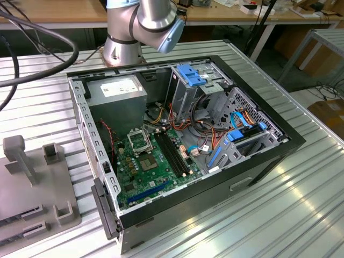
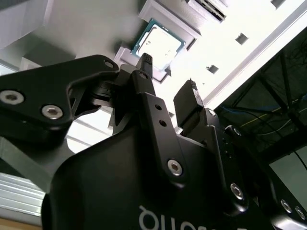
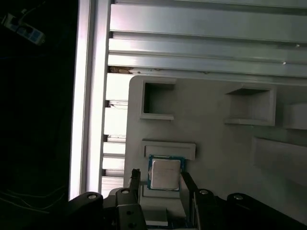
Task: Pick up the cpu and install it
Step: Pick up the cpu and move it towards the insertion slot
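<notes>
In the exterior view we see a silver robot arm with a blue cap (image 1: 146,21) at the upper middle of the frame. It stands behind an open black computer case (image 1: 188,207) that holds a green motherboard (image 1: 145,172). The case rests on a ribbed aluminium worktop (image 1: 279,220). A grey moulded fixture plate (image 1: 32,188) lies on the exterior view's left, apart from the case.

In the second wrist view the black gripper (image 2: 169,76) points toward the small flat square cpu with a silver-grey metal top (image 2: 159,44). The jaws stand part open with nothing between them (bright plate shows through the gap).

In the first wrist view the cpu (image 3: 165,173) sits flat in a shallow pocket of the fixture plate (image 3: 216,143). The jaws flank it, one on each side; whether they touch it we cannot tell.
</notes>
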`<state>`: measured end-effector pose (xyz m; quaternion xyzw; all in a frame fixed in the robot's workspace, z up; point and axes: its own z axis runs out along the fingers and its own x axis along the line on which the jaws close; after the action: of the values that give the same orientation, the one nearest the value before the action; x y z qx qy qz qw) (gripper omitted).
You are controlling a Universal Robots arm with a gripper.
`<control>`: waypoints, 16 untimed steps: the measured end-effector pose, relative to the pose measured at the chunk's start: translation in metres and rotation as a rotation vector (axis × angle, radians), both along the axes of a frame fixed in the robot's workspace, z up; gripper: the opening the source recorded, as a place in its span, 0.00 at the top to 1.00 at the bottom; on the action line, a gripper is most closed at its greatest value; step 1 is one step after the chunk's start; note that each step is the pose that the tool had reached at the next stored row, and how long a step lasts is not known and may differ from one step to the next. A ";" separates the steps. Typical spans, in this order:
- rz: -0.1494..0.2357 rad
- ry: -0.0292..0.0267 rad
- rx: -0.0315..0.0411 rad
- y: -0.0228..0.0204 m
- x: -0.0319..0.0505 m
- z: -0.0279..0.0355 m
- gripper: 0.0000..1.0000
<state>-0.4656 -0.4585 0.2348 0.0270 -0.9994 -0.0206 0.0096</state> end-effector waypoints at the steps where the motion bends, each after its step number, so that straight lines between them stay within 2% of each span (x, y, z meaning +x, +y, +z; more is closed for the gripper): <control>1: 0.000 -0.0001 0.0001 -0.0003 0.0000 -0.0026 0.54; 9: -0.007 -0.0001 0.0001 -0.0005 0.0007 -0.0203 0.54; 12: -0.011 -0.0001 0.0001 -0.0006 0.0018 -0.0250 0.54; 16: -0.019 0.0002 -0.0001 -0.0005 0.0025 -0.0276 0.54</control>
<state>-0.4632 -0.4590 0.2072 0.0173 -0.9996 -0.0206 0.0095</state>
